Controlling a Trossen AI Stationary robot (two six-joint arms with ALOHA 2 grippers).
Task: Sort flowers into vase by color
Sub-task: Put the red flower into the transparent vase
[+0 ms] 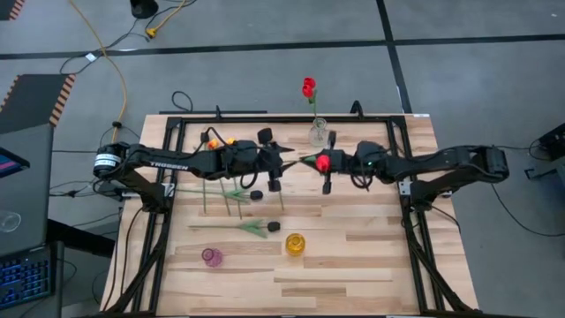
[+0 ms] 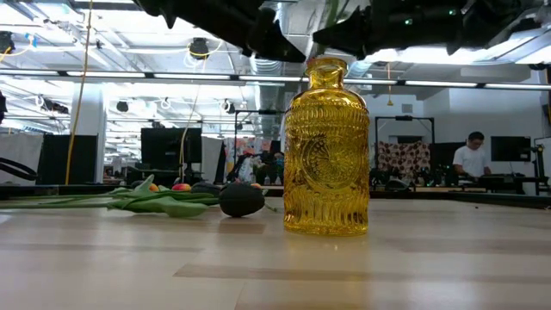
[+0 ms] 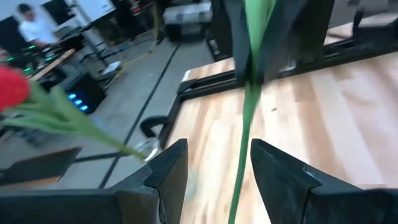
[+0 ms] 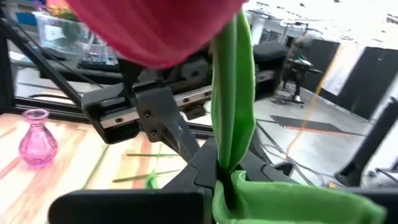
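A red tulip [image 1: 323, 162] is clamped at its stem by the right claw [image 4: 227, 186], just right of the frame's centre in the high view. The left claw [image 3: 214, 171] is seen open, a green stem passing untouched between its fingers [image 3: 168, 171]. Further flowers [image 1: 231, 191] lie left of centre on the tabletop [image 1: 353, 256]. A clear vase [image 1: 318, 132] holding a red tulip [image 1: 308, 87] stands at upper centre; a yellow vase [image 1: 294, 244] and a pink vase [image 1: 212, 257] stand lower down.

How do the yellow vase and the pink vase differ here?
The yellow vase is amber glass; the pink vase is rose-tinted. In the high view the yellow one looks wider and stands nearer the table's middle, the pink one toward the left arm's side. Both stand upright and hold no flowers.
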